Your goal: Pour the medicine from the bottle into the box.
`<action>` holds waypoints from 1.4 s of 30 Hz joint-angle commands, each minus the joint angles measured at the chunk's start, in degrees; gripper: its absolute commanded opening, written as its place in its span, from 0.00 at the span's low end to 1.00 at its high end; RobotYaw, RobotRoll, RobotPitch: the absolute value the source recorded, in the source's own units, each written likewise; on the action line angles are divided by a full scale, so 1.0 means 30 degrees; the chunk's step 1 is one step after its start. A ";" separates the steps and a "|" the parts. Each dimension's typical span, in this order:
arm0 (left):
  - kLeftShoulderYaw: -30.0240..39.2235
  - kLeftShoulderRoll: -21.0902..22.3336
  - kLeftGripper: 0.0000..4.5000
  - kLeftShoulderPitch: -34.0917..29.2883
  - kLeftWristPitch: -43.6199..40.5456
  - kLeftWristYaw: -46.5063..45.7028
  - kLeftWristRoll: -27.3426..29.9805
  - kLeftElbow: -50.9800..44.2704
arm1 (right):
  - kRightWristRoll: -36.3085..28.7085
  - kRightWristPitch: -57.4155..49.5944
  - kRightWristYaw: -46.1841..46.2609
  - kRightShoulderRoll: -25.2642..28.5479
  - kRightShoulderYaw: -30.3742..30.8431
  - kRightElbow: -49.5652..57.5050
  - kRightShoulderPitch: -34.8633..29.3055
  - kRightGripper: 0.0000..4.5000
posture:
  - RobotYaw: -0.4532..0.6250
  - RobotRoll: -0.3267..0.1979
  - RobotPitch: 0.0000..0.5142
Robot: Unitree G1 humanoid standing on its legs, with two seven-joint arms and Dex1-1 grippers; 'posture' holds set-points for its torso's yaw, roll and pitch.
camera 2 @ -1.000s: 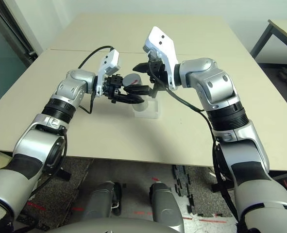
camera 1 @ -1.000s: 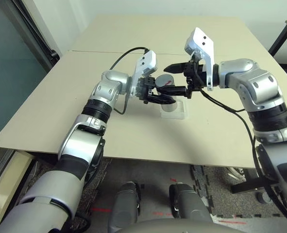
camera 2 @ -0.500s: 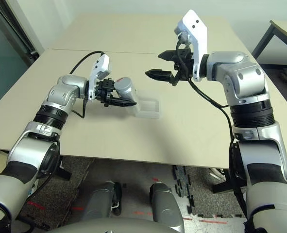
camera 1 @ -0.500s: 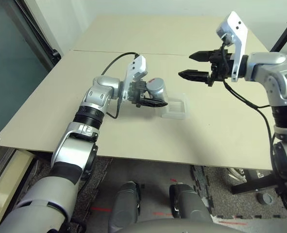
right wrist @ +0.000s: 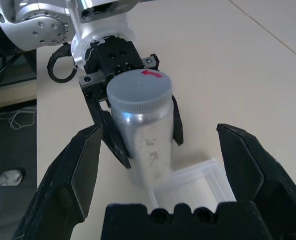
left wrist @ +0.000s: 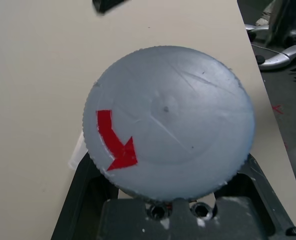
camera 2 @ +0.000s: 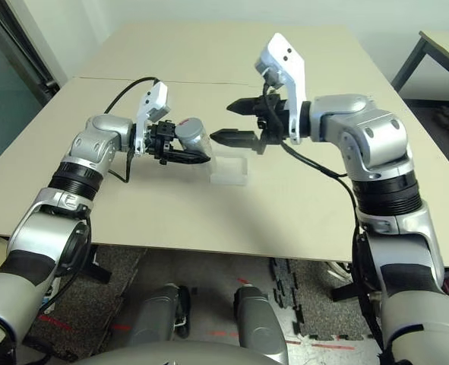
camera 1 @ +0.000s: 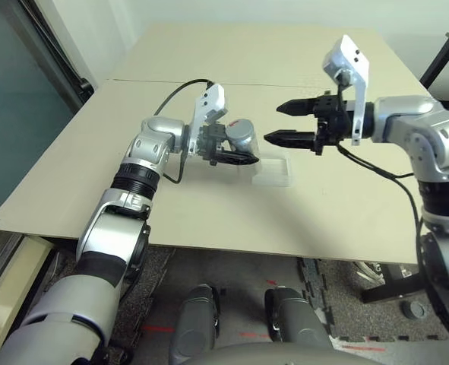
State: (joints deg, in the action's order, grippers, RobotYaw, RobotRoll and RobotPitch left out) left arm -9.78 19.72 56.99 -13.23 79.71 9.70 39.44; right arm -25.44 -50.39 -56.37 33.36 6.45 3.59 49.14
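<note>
My left gripper (camera 1: 241,156) is shut on the silver-grey bottle (camera 1: 239,137), holding it tilted in the air just left of the box. Its round grey cap (left wrist: 168,122), marked with a red arrow, is on and faces up, tipped away from my right gripper. The clear plastic box (camera 1: 272,172) lies on the table below and to the right of the bottle. My right gripper (camera 1: 273,122) hovers open a short way to the right of the cap, its black fingers (right wrist: 82,170) spread wider than the bottle (right wrist: 140,130) and not touching it. The medicine is hidden.
The beige table (camera 1: 209,205) has a seam across its far half and its front edge lies close to me. A black cable (camera 1: 180,95) loops off my left wrist. A second table's dark leg (camera 1: 435,65) stands at the far right.
My right gripper let go at the cap, swung away up and right, then came back toward the bottle, staying open. My left gripper carried the bottle left, off the box.
</note>
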 commanded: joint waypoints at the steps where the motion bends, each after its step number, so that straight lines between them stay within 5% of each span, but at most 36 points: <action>1: -0.0193 -0.0163 0.59 0.0319 0.0324 0.0155 -0.0173 0.0420 | 0.0211 0.0125 0.0208 -0.0176 0.0563 0.0182 0.0356 1.00 | 0.37 0.62 0.12; 26: -0.0410 -0.0792 0.59 0.0296 0.0234 0.0405 -0.0196 0.0070 | 0.2126 0.2219 0.0443 -0.1931 0.2091 -0.2628 0.1737 1.00 | 0.38 0.62 0.15; 42: -0.0304 -0.0432 0.59 -0.0238 -0.0047 0.0265 -0.0146 -0.0259 | 0.1225 0.1582 0.0634 0.0396 0.0293 -0.2107 0.0786 1.00 | 0.37 0.62 0.16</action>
State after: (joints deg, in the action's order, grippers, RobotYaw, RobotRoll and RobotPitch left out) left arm -10.11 18.09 57.39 -13.45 79.21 9.29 39.20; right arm -22.71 -44.75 -56.25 32.39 10.64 -1.89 52.33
